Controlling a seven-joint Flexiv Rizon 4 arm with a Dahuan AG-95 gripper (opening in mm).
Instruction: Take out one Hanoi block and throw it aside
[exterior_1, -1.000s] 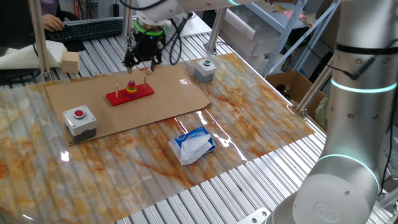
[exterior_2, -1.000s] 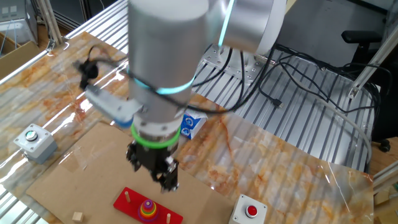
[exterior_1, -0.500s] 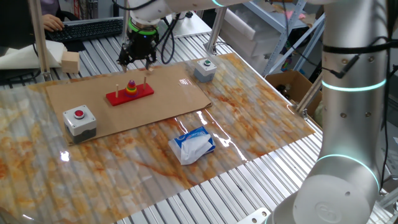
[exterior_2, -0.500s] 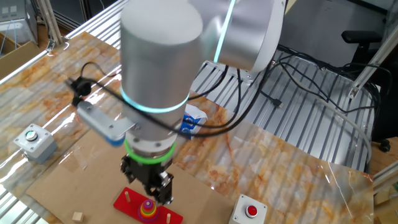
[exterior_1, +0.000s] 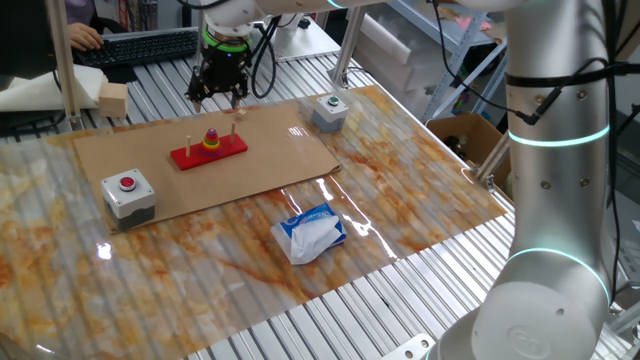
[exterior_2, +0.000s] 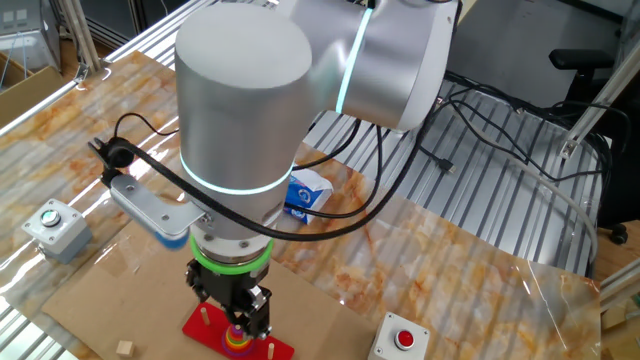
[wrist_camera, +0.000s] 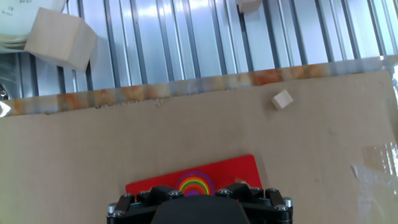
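The ring stack (exterior_1: 212, 140) sits on the middle peg of a flat red base (exterior_1: 190, 157) on a cardboard sheet. The purple Hanoi block is the tiny top ring; from above it shows in the hand view (wrist_camera: 193, 191), half hidden by the hand body. My gripper (exterior_1: 219, 97) hangs above the stack, a little to its far side, with the fingers spread and empty. In the other fixed view the gripper (exterior_2: 234, 318) is directly over the stack (exterior_2: 238, 341). My fingertips do not show in the hand view.
On the cardboard (exterior_1: 270, 160) lies a small wooden cube (wrist_camera: 283, 99). A grey box with a red button (exterior_1: 128, 192) stands front left, a grey box with a green button (exterior_1: 328, 110) back right, and a tissue packet (exterior_1: 310, 232) in front. A larger wooden block (exterior_1: 113, 98) lies beyond the cardboard.
My gripper has moved left and towards the far edge of the table, and now hangs over the ring stack. The stack and base have not moved.
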